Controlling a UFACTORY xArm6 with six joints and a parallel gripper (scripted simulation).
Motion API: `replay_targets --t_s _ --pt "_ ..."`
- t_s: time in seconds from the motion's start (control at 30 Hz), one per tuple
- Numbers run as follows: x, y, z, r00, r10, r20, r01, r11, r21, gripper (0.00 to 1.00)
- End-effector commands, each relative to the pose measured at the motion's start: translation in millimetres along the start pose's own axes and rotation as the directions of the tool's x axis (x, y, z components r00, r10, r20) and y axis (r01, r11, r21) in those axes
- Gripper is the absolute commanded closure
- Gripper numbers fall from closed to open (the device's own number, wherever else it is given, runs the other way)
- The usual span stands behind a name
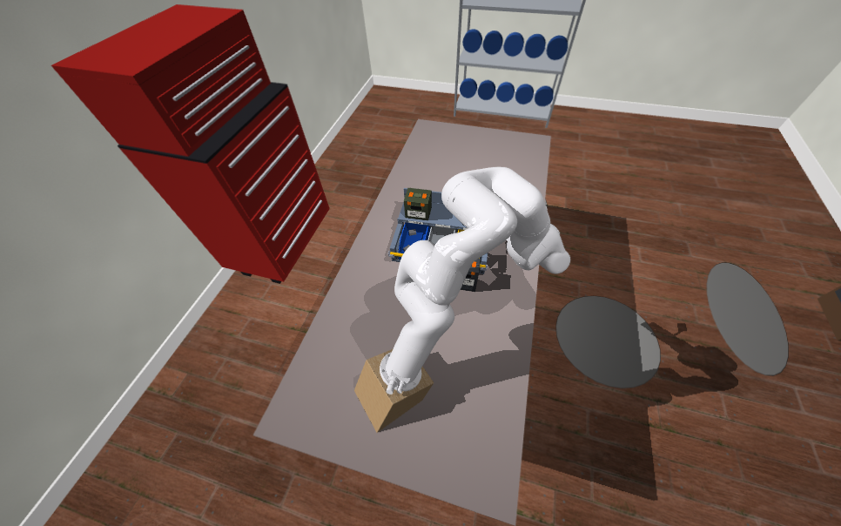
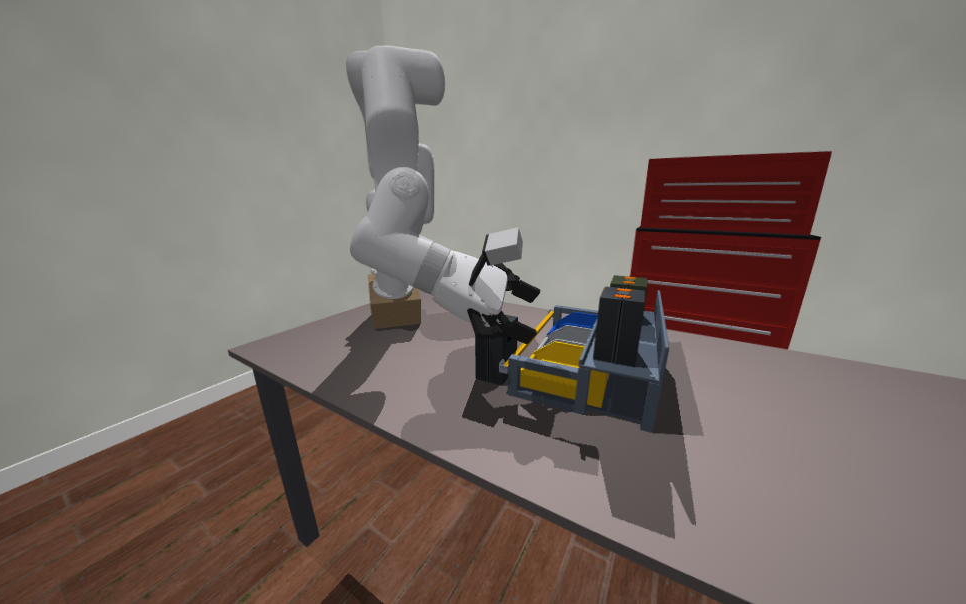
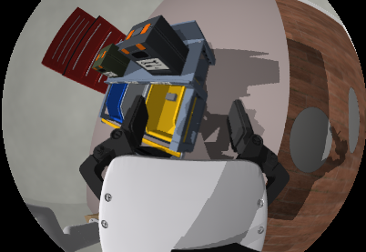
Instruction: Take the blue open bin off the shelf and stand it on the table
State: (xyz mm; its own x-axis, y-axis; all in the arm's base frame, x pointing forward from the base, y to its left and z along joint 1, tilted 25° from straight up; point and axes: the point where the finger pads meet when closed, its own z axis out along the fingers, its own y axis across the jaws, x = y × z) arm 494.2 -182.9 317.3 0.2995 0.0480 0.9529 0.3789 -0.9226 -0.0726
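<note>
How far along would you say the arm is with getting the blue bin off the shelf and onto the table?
Early stage. Done: nothing yet; the blue bin sits in the shelf beside the yellow bin. In hand: the gripper is open and empty, fingers spread in front of the shelf, seemingly lined up nearer the yellow bin. Left: grasp the blue bin, pull it out, stand it flat on the table, then release.
</note>
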Motion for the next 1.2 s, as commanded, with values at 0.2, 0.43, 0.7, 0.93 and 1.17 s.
replay_targets --t_s 0.2,0.43,0.7,0.93,1.17 --pt "1.8 0.1 -0.3 1.0 -0.003 -0.002 0.003 1.0 -0.001 0.0" --pt "1.8 0.1 -0.3 1.0 -0.003 -0.002 0.003 1.0 -0.001 0.0" --pt "1.8 0.1 -0.3 1.0 -0.003 -0.002 0.003 1.0 -0.001 0.0" --pt "1.8 0.1 -0.3 1.0 -0.003 -0.002 0.003 1.0 -0.001 0.0" --pt "27.6 -14.3 -15.1 1.0 -0.003 -0.002 0.003 1.0 -0.001 0.0"
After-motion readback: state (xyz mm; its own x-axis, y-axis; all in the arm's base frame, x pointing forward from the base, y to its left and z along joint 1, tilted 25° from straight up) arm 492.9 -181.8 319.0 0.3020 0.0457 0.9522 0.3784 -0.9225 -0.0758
